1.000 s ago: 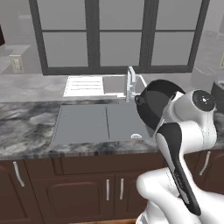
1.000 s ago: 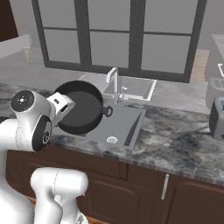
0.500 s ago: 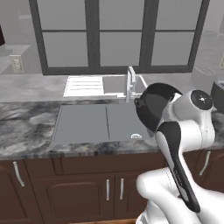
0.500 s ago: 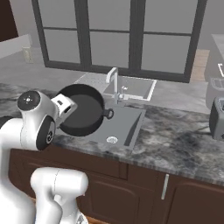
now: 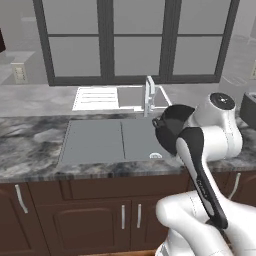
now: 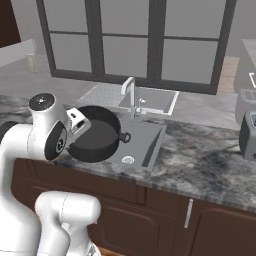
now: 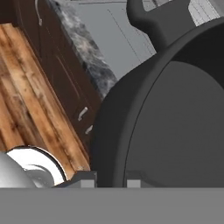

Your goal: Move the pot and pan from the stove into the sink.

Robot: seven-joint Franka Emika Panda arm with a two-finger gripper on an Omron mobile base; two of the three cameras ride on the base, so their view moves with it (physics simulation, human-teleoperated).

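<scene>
The pot [image 6: 97, 140] is dark grey and deep, with small side handles. It hangs tilted over the right end of the sink [image 6: 152, 141], its opening turned toward the right base camera. My gripper [image 6: 81, 128] is shut on the rim nearest the arm. The hand view has the pot [image 7: 175, 118] close up, with the rim between the fingertips of the gripper [image 7: 111, 179]. From the left base view the pot [image 5: 169, 128] sits partly hidden behind my arm, above the sink [image 5: 100, 140] by the drain. The pan and the stove are out of view.
A tall chrome faucet [image 5: 148, 95] rises behind the sink, close to the pot. A white drying mat [image 5: 102, 98] lies behind it under the windows. A toaster [image 6: 248, 133] stands on the counter at the right. Brown cabinets and wood floor lie below.
The pot has come a little lower and nearer the sink, still held by its rim. The counter and sink stay where they were.
</scene>
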